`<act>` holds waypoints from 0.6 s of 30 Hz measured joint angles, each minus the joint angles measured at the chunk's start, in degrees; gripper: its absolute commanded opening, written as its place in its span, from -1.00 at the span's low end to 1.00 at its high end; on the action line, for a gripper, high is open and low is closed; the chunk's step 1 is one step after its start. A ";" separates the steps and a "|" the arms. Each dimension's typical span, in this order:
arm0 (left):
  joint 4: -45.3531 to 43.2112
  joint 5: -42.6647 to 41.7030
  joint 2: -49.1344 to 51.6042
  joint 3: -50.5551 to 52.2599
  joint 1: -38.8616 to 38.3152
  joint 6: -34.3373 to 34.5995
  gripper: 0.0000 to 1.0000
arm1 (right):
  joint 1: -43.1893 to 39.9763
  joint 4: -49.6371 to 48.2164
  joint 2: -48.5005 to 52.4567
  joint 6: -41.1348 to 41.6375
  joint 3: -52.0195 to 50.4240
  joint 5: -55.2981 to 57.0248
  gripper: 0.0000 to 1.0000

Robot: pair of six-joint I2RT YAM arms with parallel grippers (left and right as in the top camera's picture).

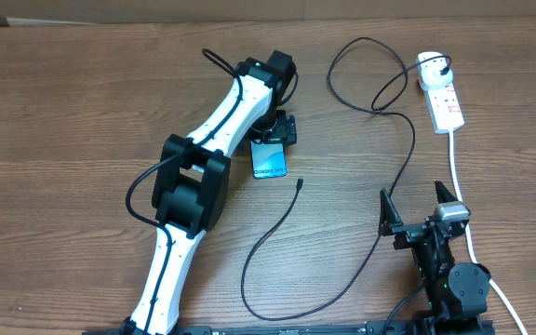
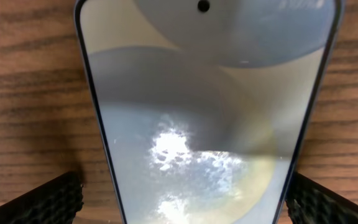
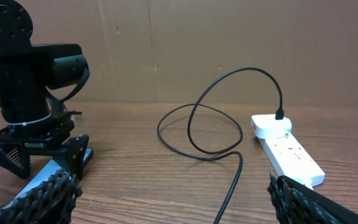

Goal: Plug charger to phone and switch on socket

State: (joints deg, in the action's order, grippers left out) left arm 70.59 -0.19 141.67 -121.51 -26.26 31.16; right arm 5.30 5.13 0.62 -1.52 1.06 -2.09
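Left gripper (image 1: 273, 138) gaped astride the slim teal-screened phone (image 1: 269, 163); black charger cable's tip (image 1: 299, 184) lay unplugged, white socket strip (image 1: 445, 100) untouched.

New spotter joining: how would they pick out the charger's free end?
On the brown wooden table, find the slim blue-screened phone at its middle. Just right of the phone's near end, not touching it, lies the thin black cable's small black connector tip, the only loose cable end.

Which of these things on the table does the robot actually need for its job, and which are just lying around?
Needed: phone, charger, socket with its thick white cord.
Just there: wooden table, brown board behind it. I see no stray items.
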 measured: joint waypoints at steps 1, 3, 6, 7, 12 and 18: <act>-0.31 0.02 0.00 0.00 0.00 -0.02 1.00 | 0.00 0.04 0.00 0.02 0.00 0.02 1.00; -1.01 0.02 0.00 0.13 0.00 -0.02 1.00 | -0.02 0.04 0.00 0.00 0.00 0.02 1.00; -2.14 -0.07 -0.28 0.96 0.00 -0.02 1.00 | 0.00 0.02 0.00 0.00 0.00 0.02 1.00; -2.60 0.00 -0.59 1.55 0.00 0.00 1.00 | 0.00 0.02 0.00 0.00 0.00 0.00 1.00; -4.72 0.39 -1.90 4.15 -0.02 0.20 0.85 | 0.00 0.07 0.00 0.00 0.00 0.02 1.00; -5.51 0.44 -2.49 5.25 -0.02 0.26 0.71 | 0.00 0.04 0.00 0.00 0.00 0.02 1.00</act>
State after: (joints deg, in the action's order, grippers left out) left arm 65.08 0.25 139.17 -116.27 -26.28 31.42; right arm 5.30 5.17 0.62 -1.52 1.06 -2.07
